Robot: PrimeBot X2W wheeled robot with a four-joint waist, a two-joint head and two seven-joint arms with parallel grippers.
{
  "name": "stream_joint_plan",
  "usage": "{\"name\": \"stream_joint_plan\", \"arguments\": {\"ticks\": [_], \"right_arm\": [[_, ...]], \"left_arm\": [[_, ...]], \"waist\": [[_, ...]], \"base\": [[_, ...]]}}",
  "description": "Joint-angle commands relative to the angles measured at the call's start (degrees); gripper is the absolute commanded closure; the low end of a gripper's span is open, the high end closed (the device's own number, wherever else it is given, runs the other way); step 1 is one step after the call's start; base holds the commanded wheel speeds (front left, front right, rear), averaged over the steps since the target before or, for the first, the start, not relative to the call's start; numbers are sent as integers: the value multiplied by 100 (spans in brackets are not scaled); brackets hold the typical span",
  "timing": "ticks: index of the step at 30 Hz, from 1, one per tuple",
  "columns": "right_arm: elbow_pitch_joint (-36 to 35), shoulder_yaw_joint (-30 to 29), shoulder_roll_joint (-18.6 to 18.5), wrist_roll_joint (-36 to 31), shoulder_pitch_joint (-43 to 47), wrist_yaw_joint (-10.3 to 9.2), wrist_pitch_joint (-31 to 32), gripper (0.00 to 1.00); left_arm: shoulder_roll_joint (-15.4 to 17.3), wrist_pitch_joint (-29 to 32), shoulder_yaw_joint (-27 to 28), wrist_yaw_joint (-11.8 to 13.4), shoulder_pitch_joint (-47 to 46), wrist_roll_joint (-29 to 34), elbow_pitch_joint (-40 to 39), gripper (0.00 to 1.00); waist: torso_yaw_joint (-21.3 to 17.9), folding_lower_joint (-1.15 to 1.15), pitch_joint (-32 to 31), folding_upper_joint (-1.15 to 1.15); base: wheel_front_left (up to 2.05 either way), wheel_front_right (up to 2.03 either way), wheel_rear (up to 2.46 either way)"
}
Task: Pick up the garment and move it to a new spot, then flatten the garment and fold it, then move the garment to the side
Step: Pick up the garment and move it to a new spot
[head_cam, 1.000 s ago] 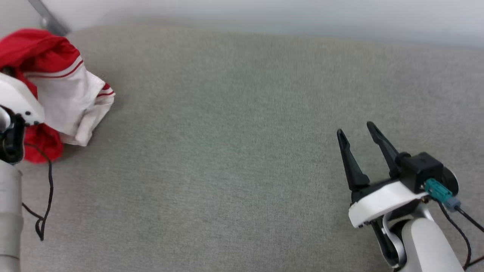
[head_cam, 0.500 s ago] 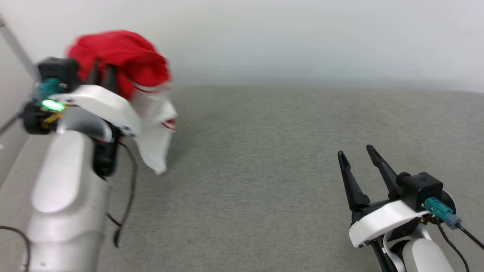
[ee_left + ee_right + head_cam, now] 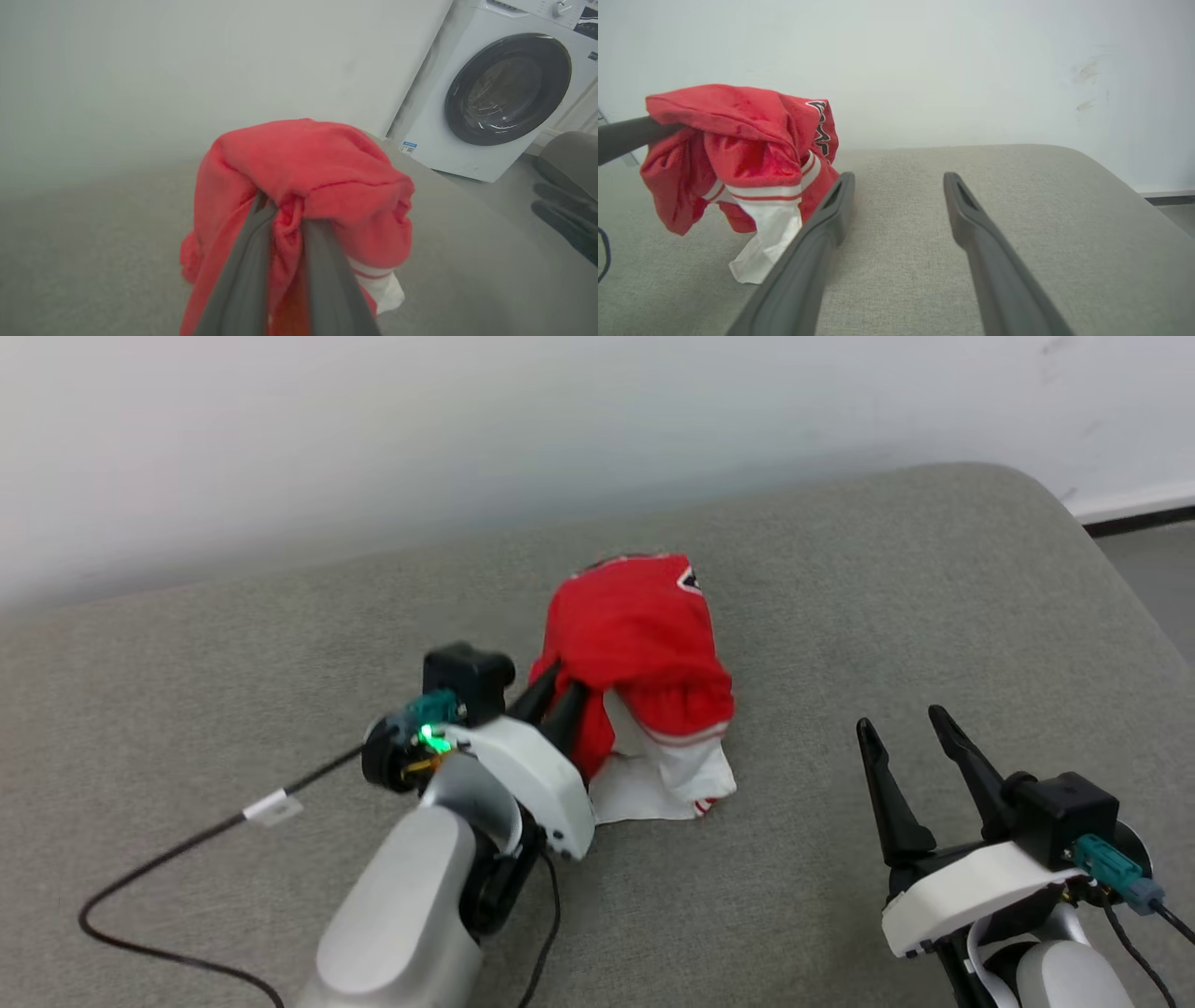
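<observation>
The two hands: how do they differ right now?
The left hand is shut on the red garment; the right hand is open and empty. The left hand tilts right in the head view; the right hand tilts left. Both have two long dark fingers.

My left gripper has its two fingers pinched close together, their tips buried in the red cloth of the garment. The garment bunches up over and beyond them. Just right of those jaws, a white sleeve with striped trim reaches the grey cushion. My right gripper stands well apart, its jaws spread with bare cushion between them. A black cable trails behind my left wrist.
</observation>
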Motion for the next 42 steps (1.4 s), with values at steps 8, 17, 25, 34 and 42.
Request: {"name": "stream_joint_plan", "arguments": {"ticks": [8,17,25,34,42], "right_arm": [[-95,-139,9,85,125,-2,-68,0],[-124,-223,7,-14,230,-2,11,0],[-312,-422,6,-82,482,-2,208,0],[-530,-551,6,-3,814,-2,328,0],[-566,-538,6,73,964,-2,349,0]], "left_arm": [[187,-25,-280,146,1117,123,330,0],[161,-1081,-312,399,1413,357,-432,0],[403,-1374,214,845,1703,336,-1002,0],[925,-1269,775,1228,2393,210,-1284,0],[1069,-1038,738,1334,2657,228,-1590,0]], "waist": [[-60,1,413,0],[592,1,-49,0],[1068,1,-467,0],[1147,1,-621,0],[1070,1,-628,0]], "base": [[0,0,0],[0,0,0],[0,0,0],[0,0,0],[0,0,0]]}}
